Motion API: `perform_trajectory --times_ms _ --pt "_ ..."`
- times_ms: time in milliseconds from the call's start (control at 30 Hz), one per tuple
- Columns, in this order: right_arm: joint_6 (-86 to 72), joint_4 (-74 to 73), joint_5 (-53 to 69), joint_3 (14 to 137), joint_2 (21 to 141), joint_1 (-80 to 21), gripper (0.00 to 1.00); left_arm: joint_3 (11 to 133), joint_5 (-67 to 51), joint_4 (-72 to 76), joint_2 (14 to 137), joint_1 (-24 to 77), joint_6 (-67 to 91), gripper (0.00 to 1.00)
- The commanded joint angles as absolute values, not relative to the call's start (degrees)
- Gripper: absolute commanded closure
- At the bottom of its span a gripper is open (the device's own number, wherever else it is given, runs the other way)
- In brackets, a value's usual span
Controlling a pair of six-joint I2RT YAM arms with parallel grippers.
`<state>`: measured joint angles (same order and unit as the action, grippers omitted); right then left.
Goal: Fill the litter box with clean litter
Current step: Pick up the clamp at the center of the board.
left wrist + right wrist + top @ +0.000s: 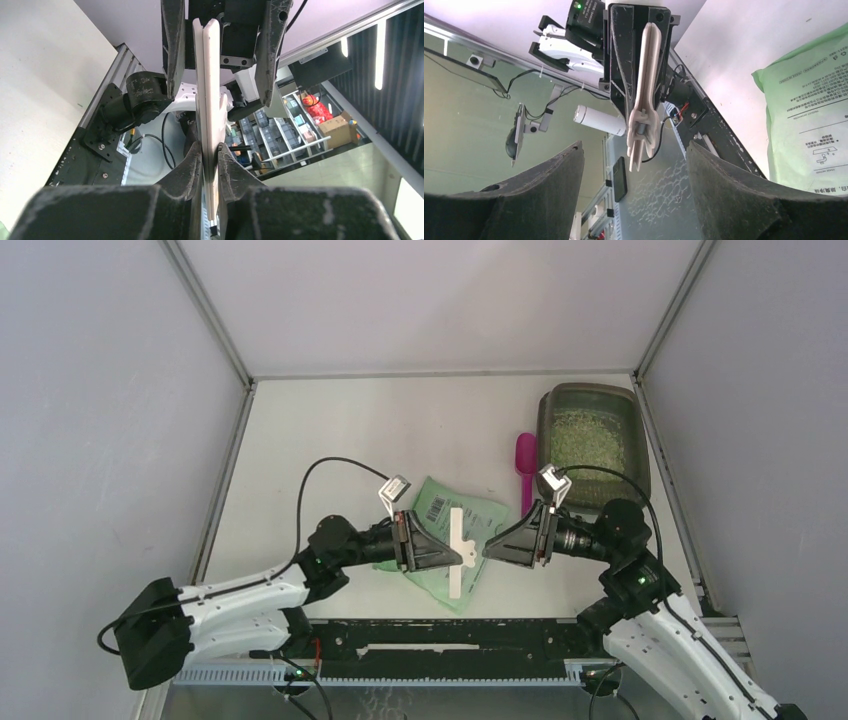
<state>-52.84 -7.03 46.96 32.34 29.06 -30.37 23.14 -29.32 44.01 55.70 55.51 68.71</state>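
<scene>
left pincer point(458, 560) clamped on white clip point(456, 525) over green bag point(440, 506), right pincer point(487, 550) apart, scoop point(526, 466) beside litter box point(590, 388).

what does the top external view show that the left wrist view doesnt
Only the top external view shows the litter box with clean litter in it, the magenta scoop beside it, and the green bag on the table.

Only the left wrist view shows, close up, the left gripper fingers pressing both faces of the white bag clip, plus storage shelves beyond the table.

Both show the clip held by the left gripper and the right gripper open, facing it.
</scene>
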Motion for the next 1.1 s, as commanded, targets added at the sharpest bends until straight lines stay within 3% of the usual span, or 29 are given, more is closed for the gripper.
perform_trajectory --times_ms 0,300,567,867,967,1067 --pt "-56.32 -5.56 43.93 33.93 29.78 -31.01 0.19 22.29 -30.2 53.04 57.95 55.06 74.12 0.94" --pt "-56.77 -6.58 41.17 33.93 32.08 -33.57 0.29 22.34 -29.87 54.83 60.29 54.98 75.14 0.95" --pt "-57.58 -4.37 40.96 33.93 32.77 -34.89 0.44 22.16 -30.02 56.07 62.62 54.93 75.62 0.96" --pt "-57.25 -4.37 40.63 33.93 33.13 -35.92 0.52 21.71 -29.95 58.21 64.13 54.84 76.45 0.97" --pt "-57.07 -5.06 40.27 33.93 33.04 -36.03 0.62 21.54 -29.94 58.74 64.42 54.84 76.73 0.96" --pt "-56.76 -6.04 39.73 33.93 33.06 -36.12 0.9 21.53 -30.04 58.97 64.5 54.76 76.95 0.86"
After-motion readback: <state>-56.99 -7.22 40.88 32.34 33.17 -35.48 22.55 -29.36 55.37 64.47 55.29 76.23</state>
